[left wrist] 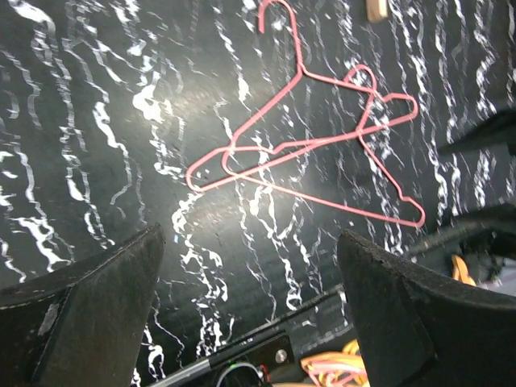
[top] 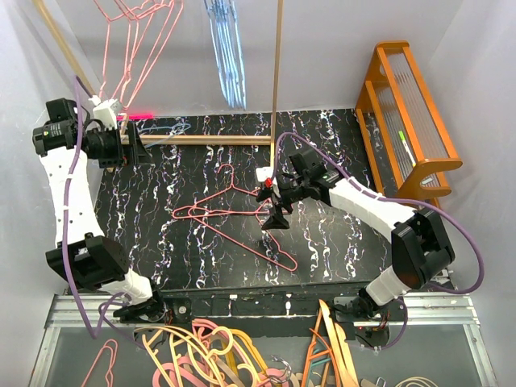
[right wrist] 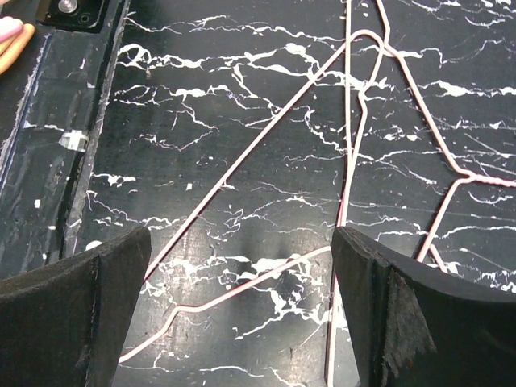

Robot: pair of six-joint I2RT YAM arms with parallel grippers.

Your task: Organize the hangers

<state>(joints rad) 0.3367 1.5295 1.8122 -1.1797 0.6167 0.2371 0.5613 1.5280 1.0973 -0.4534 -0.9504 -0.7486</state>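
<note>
1. The right claw (top: 276, 211) hovers low over the dark marbled table (top: 161, 242), its fingers spread as wide as they go and holding nothing. In its wrist view, pink wire runs across the gap between the two pads.
2. Just beside it on the left lie the loose pink hangers (top: 218, 211), two of them overlapping in a flat tangle, with hooks pointing different ways.
3. Farther back and to the left, the left claw (left wrist: 250, 298) is raised near the wooden rail (top: 210, 139). It is also wide open and empty.
4. At the back, the hung pink hangers (top: 133, 40) and the hung blue hangers (top: 228, 56) dangle in separate bunches.
5. Judged from this, the step in hand is picking up one loose hanger.
6. The next move calls for lowering over a single wire, away from the crossings, and closing there so the other stays on the table.
</note>
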